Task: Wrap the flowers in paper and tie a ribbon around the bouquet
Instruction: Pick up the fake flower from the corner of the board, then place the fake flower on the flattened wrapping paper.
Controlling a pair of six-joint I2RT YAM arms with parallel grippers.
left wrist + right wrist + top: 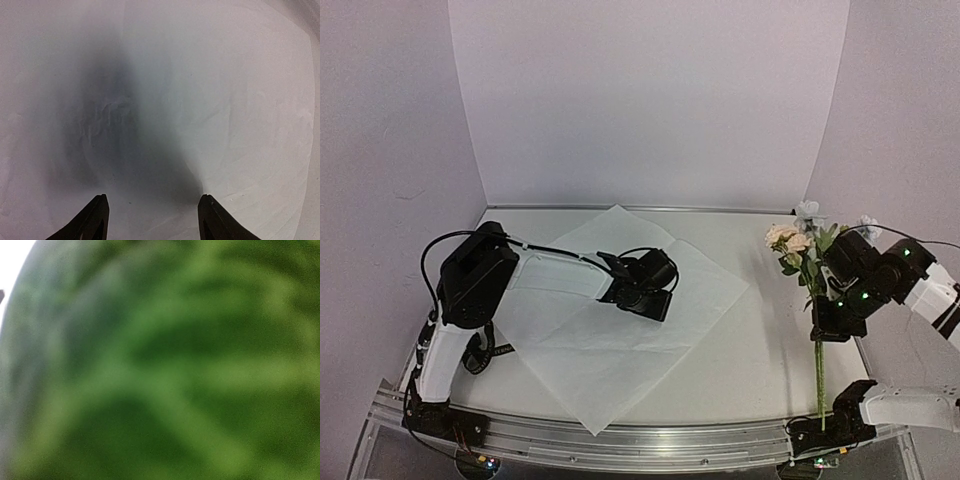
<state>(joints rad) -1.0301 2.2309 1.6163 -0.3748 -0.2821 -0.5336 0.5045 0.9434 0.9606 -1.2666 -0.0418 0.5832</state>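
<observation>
Mostly, green blur hides right gripper (825,330) clamped on flowers (790,238); left gripper (153,197) gapes above paper (225,100).

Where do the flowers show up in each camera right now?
Top external: the flowers at the table's right side, stems running toward the near edge, right gripper shut on them.
Left wrist: not in view; only the paper.
Right wrist: the flowers fill the frame, a green blur.
Shared landmark: the paper, top external and left wrist only.
</observation>
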